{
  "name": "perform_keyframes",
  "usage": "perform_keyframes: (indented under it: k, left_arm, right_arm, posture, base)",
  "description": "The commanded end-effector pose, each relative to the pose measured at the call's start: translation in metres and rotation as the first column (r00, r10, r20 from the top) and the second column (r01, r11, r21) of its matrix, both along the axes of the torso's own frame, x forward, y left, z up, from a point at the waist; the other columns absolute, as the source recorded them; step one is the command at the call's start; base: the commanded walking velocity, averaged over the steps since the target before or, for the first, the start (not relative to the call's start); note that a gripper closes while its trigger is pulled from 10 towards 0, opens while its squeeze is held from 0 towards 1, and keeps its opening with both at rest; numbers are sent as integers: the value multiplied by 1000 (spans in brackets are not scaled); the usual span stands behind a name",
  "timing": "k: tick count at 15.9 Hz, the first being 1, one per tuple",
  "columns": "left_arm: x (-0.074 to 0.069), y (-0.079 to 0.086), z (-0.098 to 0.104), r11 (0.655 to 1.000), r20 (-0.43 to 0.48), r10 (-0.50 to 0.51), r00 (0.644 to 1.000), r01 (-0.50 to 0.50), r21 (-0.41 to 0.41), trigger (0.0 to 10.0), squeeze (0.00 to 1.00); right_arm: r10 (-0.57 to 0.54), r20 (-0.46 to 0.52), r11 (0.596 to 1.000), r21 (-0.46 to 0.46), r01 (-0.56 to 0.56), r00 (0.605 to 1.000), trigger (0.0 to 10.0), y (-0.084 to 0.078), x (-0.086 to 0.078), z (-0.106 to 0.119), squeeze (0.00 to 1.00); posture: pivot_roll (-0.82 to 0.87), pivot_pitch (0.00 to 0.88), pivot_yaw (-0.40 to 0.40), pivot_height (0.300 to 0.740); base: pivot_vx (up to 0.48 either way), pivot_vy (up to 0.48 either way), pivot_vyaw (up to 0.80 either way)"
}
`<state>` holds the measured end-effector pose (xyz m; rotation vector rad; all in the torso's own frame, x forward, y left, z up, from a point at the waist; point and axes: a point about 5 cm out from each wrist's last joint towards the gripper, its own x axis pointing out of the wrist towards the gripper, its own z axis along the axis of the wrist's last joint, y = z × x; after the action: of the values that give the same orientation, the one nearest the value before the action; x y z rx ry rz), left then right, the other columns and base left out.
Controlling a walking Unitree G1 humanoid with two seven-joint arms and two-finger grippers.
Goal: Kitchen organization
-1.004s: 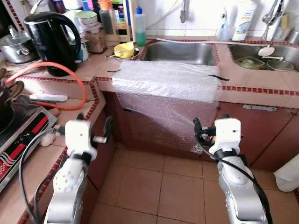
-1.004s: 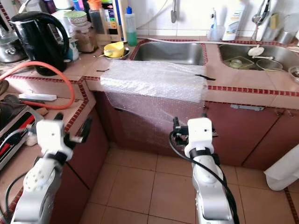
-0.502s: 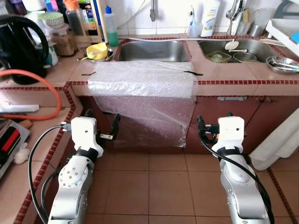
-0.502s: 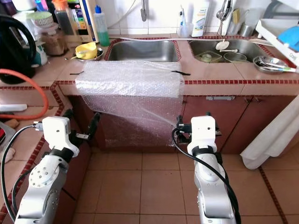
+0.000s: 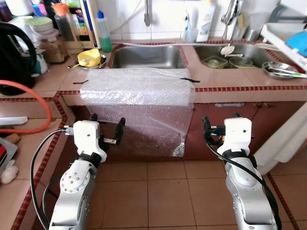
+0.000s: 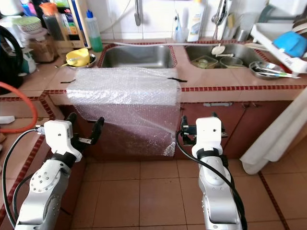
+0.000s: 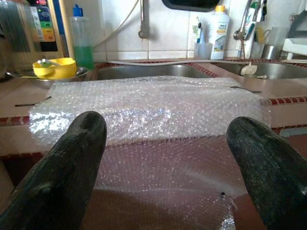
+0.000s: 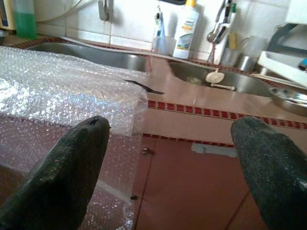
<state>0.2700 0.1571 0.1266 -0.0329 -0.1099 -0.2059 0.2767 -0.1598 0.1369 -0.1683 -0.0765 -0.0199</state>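
In the right sink (image 5: 268,56), bowls (image 5: 215,60)

head views downward, wrist views facing counter (image 5: 225,103)

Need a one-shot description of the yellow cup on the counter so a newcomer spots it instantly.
Start at the left steel sink behind the bubble wrap sheet. On the counter just left of its rim sits a metal dish, and the yellow cup rests in it, beside the green bottle. It is the one bright yellow thing there.
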Motion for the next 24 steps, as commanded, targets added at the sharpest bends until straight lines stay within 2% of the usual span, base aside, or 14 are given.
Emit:
perform_keyframes:
  k: [1,24]
  left_arm:
    - [1,1,2,1000,0,-4,1000,4,9,10000,0]
    - [-1,-1,1,1000,-13,-10,1000,10,4,10000,0]
  right_arm:
    - [1,29,1000,1,-1,1000,10000,1,2,7,0]
    - [32,47,999,-24,-31,998,10000,5,1,8,0]
  posture:
    - [-23,7,55,740]
    - [-17,12,57,740]
  base:
    - [416,0,0]
    - [436,0,0]
